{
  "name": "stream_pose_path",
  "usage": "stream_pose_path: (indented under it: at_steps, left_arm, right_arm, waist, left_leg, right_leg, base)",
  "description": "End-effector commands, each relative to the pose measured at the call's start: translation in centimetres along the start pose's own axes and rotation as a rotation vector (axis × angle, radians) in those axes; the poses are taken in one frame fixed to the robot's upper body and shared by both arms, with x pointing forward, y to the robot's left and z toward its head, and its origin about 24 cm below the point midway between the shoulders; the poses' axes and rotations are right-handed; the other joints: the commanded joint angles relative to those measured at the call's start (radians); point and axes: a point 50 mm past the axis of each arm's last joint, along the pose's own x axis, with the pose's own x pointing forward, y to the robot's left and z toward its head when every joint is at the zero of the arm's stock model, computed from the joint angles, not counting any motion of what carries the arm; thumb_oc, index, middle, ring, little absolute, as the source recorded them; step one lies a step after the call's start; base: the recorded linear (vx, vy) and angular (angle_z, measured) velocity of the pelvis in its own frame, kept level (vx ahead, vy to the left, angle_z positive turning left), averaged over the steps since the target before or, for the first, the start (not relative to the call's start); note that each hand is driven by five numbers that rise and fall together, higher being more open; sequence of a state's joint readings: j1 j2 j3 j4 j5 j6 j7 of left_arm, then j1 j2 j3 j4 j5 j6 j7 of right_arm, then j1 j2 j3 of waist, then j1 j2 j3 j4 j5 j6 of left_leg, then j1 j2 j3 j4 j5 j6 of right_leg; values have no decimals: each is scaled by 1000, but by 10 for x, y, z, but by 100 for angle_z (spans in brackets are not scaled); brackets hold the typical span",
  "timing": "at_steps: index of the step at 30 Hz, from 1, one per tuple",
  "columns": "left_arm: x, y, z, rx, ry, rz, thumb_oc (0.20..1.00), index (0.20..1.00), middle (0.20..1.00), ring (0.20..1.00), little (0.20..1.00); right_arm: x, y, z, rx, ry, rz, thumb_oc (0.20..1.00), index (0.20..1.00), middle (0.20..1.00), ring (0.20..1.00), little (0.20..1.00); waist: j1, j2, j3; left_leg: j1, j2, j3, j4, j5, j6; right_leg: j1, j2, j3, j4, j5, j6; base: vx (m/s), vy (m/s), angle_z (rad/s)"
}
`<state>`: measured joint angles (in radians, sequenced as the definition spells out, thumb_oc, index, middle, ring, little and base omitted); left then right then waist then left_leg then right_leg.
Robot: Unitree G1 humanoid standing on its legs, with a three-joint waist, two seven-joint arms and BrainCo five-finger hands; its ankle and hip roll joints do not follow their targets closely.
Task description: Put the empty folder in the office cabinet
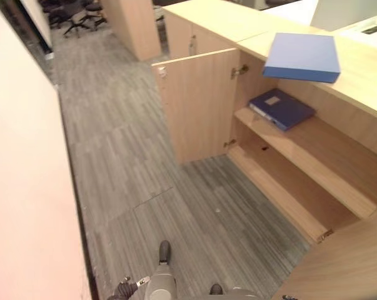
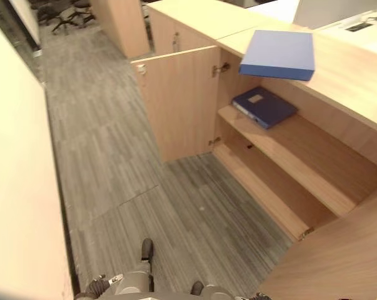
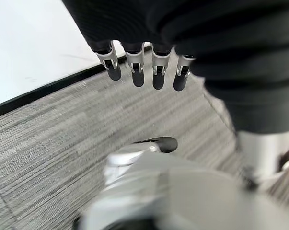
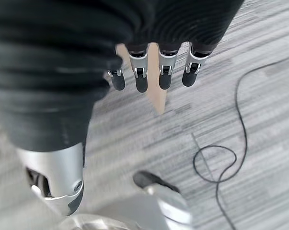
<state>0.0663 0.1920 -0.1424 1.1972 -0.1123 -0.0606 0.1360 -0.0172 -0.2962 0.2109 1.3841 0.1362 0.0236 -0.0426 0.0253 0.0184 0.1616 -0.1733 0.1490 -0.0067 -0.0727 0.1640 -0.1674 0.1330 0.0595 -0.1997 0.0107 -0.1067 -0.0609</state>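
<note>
Both hands, left hand (image 3: 149, 28) and right hand (image 4: 154, 28), hang with relaxed open fingers (image 3: 136, 72) over the floor (image 3: 63, 134), well apart from the blue folder (image 1: 302, 57) on the cabinet (image 1: 363, 75) top.

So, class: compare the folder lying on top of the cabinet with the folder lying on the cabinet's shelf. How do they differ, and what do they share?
The folder on top is lighter blue; the shelf folder is dark navy.
The folder on top rests on the cabinet's top surface, one edge jutting past the front; the shelf folder sits inside, on the upper shelf.
The shelf folder carries a pale label; the folder on top shows none.
Both lie flat, and no robot hand touches either.
</note>
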Motion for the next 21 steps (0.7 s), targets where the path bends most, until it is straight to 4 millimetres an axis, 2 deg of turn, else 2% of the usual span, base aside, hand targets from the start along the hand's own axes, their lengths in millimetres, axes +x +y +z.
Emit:
stream_pose_path:
  at_steps: [1, 2, 3, 4, 5, 6, 7, 9, 10, 12, 13, 14, 16, 17, 18, 19, 20, 21]
  left_arm:
    - [0, -4, 2, 4, -13, -13, 1000, 1000, 1000, 1000, 1000]
    - [0, -2, 2, 7, -16, -10, 1000, 1000, 1000, 1000, 1000]
    - [0, -2, 2, 7, -16, -10, 1000, 1000, 1000, 1000, 1000]
    - [1, 1, 10, 0, -41, -1, 1000, 1000, 1000, 1000, 1000]
    - [1, 1, 10, 0, -41, -1, 1000, 1000, 1000, 1000, 1000]
    - [2, 5, 19, 3, -72, 7, 1000, 1000, 1000, 1000, 1000]
    - [2, 5, 19, 3, -72, 7, 1000, 1000, 1000, 1000, 1000]
    - [3, 8, 31, 20, -121, 6, 1000, 1000, 1000, 1000, 1000]
    - [3, 10, 37, 23, -143, 7, 1000, 1000, 1000, 1000, 1000]
    - [3, 14, 46, 53, -173, 6, 1000, 1000, 1000, 1000, 1000]
    - [3, 19, 53, 64, -200, 17, 1000, 1000, 1000, 1000, 1000]
    - [3, 19, 53, 65, -199, 18, 1000, 1000, 1000, 1000, 1000]
    - [4, 24, 61, 52, -217, 29, 1000, 1000, 1000, 1000, 1000]
    - [4, 26, 65, 43, -227, 34, 1000, 1000, 1000, 1000, 1000]
    - [4, 29, 64, 25, -221, 43, 1000, 1000, 1000, 1000, 1000]
    - [4, 29, 64, 24, -221, 43, 1000, 1000, 1000, 1000, 1000]
    - [4, 28, 61, 22, -210, 43, 1000, 1000, 1000, 1000, 1000]
    - [5, 28, 55, 20, -183, 47, 1000, 1000, 1000, 1000, 1000]
  right_arm:
    - [0, 8, -6, 20, 17, 28, 1000, 1000, 1000, 1000, 1000]
    - [0, 8, -6, 25, 19, 33, 1000, 1000, 1000, 1000, 1000]
    - [0, 8, -6, 25, 19, 33, 1000, 1000, 1000, 1000, 1000]
    - [0, 9, -2, 26, 11, 43, 1000, 1000, 1000, 1000, 1000]
    - [0, 9, -2, 26, 11, 43, 1000, 1000, 1000, 1000, 1000]
    - [0, 10, 3, 15, -3, 47, 1000, 1000, 1000, 1000, 1000]
    - [0, 10, 3, 15, -3, 47, 1000, 1000, 1000, 1000, 1000]
    - [0, 9, 12, 12, -35, 51, 1000, 1000, 1000, 1000, 1000]
    - [0, 8, 17, 10, -53, 48, 1000, 1000, 1000, 1000, 1000]
    - [0, 9, 29, -8, -97, 51, 1000, 1000, 1000, 1000, 1000]
    - [-1, 12, 36, -28, -126, 59, 1000, 1000, 1000, 1000, 1000]
    - [-1, 13, 36, -28, -126, 60, 1000, 1000, 1000, 1000, 1000]
    - [-2, 18, 45, -56, -155, 75, 1000, 1000, 1000, 1000, 1000]
    - [-2, 18, 50, -77, -168, 76, 1000, 1000, 1000, 1000, 1000]
    - [-3, 18, 60, -110, -196, 67, 1000, 1000, 1000, 1000, 1000]
    - [-3, 18, 60, -111, -196, 66, 1000, 1000, 1000, 1000, 1000]
    - [-3, 17, 65, -115, -209, 62, 1000, 1000, 1000, 1000, 1000]
    - [-4, 17, 74, -104, -234, 60, 1000, 1000, 1000, 1000, 1000]
  waist:
    - [6, -2, 0]
    - [9, -4, -9]
    - [10, -4, -9]
    - [9, -6, -31]
    - [11, -7, -31]
    - [10, -3, -38]
    - [12, -4, -38]
    - [5, 4, -33]
    - [-1, 12, -27]
    - [-12, 20, -10]
    - [-6, 17, -4]
    - [-10, 16, -2]
    - [-10, 19, 3]
    - [-10, 23, 6]
    - [-8, 23, 9]
    - [-7, 25, 9]
    - [-10, 24, 11]
    - [-21, 19, 19]
  left_leg:
    - [-2, -43, 49, 28, 40, 50]
    - [4, -56, 58, 41, 26, 61]
    - [4, -56, 58, 41, 26, 61]
    - [31, -104, 86, 48, -26, 113]
    - [31, -104, 88, 48, -27, 113]
    - [59, -133, 113, 36, -53, 141]
    - [60, -133, 116, 35, -53, 141]
    - [101, -163, 143, 11, -70, 167]
    - [123, -171, 149, -1, -78, 177]
    - [163, -190, 183, -15, -108, 194]
    - [200, -199, 226, -15, -153, 193]
    - [203, -200, 223, -15, -156, 192]
    - [214, -190, 263, -15, -174, 182]
    - [218, -181, 278, -15, -177, 177]
    - [234, -169, 316, -15, -192, 170]
    - [234, -167, 317, -15, -192, 169]
    - [242, -161, 330, -15, -198, 165]
    - [264, -161, 342, -15, -212, 162]
  right_leg:
    - [85, -136, 70, -26, 10, 142]
    - [82, -157, 82, -13, 9, 149]
    - [81, -157, 83, -13, 9, 149]
    - [42, -212, 114, 72, 31, 178]
    - [40, -213, 116, 74, 30, 178]
    - [-5, -241, 129, 151, 78, 198]
    - [-7, -242, 131, 153, 77, 198]
    - [-71, -276, 129, 291, 174, 211]
    - [-99, -289, 119, 365, 210, 206]
    - [-149, -335, 42, 483, 237, 195]
    - [-155, -403, -106, 507, 228, 206]
    - [-149, -404, -109, 507, 224, 208]
    - [-184, -403, -236, 474, 198, 214]
    - [-194, -394, -278, 440, 182, 220]
    - [-226, -371, -333, 361, 168, 224]
    - [-225, -367, -333, 357, 169, 222]
    - [-246, -342, -334, 303, 172, 222]
    - [-295, -294, -300, 200, 205, 230]
  base:
    - [394, 290, -43]
    - [262, 203, -44]
    - [420, 399, -61]
    - [318, 311, -65]
    - [462, 490, -86]
    - [147, 182, -76]
    - [224, 282, -78]
    - [173, 252, -38]
    - [183, 312, -7]
    - [224, 351, -8]
    - [232, 271, -25]
    - [227, 212, -57]
    - [102, 83, -54]
    - [156, 49, -44]
    - [118, 2, -47]
    - [138, -14, -61]
    - [162, -59, -72]
    - [161, -54, -75]
